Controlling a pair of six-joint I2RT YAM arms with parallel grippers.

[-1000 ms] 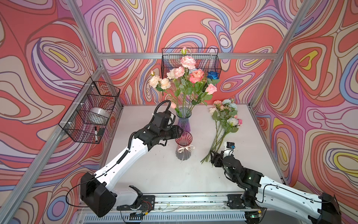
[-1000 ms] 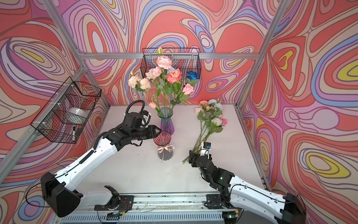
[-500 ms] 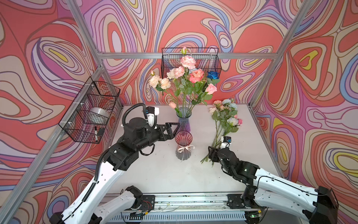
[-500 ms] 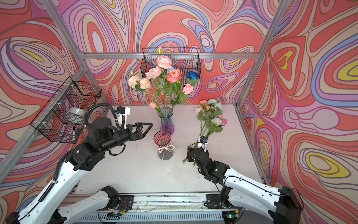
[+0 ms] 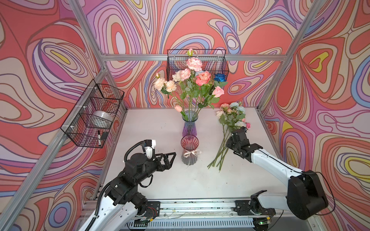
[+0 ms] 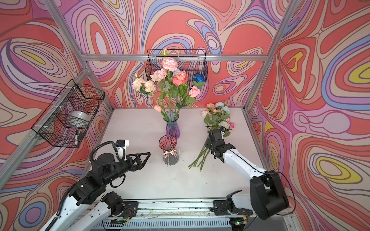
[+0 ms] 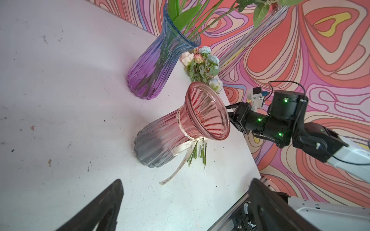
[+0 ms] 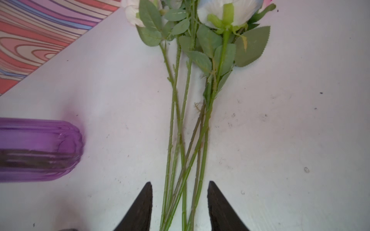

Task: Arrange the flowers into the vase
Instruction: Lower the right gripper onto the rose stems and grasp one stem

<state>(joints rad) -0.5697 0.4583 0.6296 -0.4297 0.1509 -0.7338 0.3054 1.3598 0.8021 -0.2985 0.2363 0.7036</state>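
Top views both read like a clock face laid on the table (image 5: 150, 124), with twelve at the back wall and six at the robot's rail. Off the nine o'clock edge, a wire basket (image 5: 94, 114) hangs on the side wall, holding a white round thing and a black marker. At about eight o'clock the left gripper (image 5: 172, 160) hovers above the tabletop and points toward three o'clock. In the left wrist view its fingers (image 7: 112, 200) stand wide apart with nothing between them. The pink vase (image 5: 189, 152) stands upright near the centre, a cream ribbon tied round its neck. Just past it toward twelve o'clock, near but apart, the purple vase (image 5: 189, 128) stands upright and holds tall flowers (image 5: 192, 80). These are pink, peach and cream blooms and one dark blue, rising in front of a second basket (image 5: 220, 60) on the back wall. At two o'clock a loose bunch (image 5: 230, 118) lies flat on the table, blooms toward twelve and stem ends toward six. The right gripper (image 8: 179, 184) is down over those stems at about three o'clock. In the right wrist view its fingers (image 8: 140, 208) straddle the stems with a narrow gap on each side, not clamped.
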